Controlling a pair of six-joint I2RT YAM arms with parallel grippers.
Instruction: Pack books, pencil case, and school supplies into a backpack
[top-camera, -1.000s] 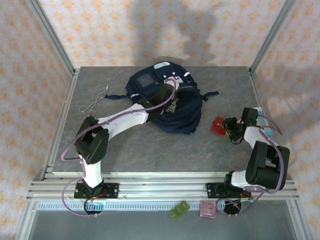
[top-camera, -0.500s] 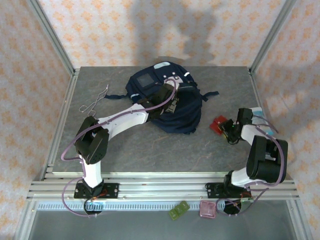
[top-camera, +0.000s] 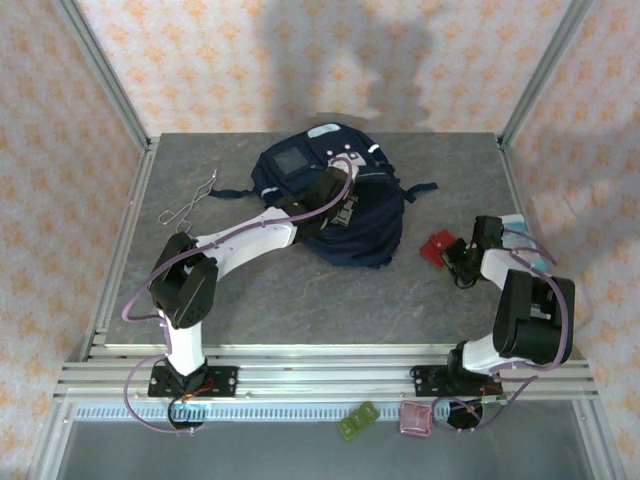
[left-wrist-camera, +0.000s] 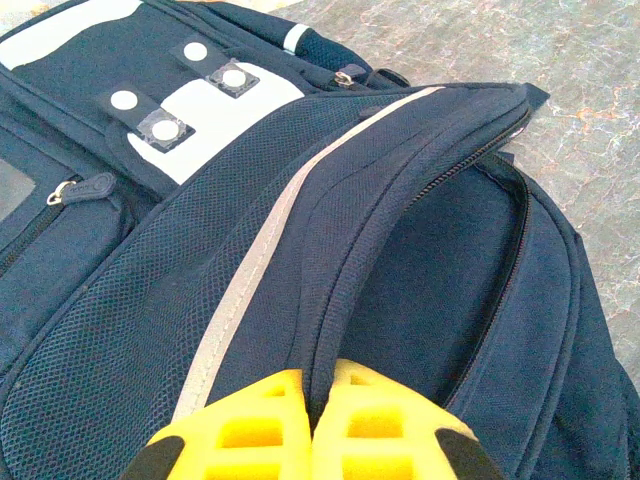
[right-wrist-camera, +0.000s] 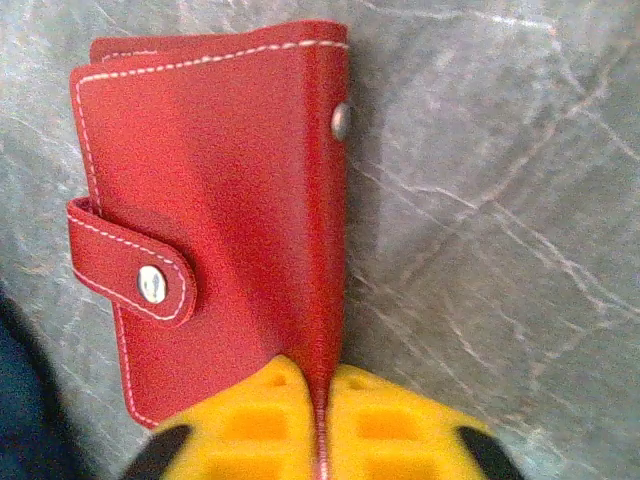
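**Cloth, Leather and Stone**

The backpack is dark blue cloth, rough and matt, with a netted weave on top. Its grey stripe looks smooth and a bit shiny. The white patches look smooth too. The zip pull is shiny metal. The red case looks like smooth leather with a soft shine, white thread along its edge and a shiny metal snap. The counter looks like grey stone, smooth and matt. The bent wire is thin metal.
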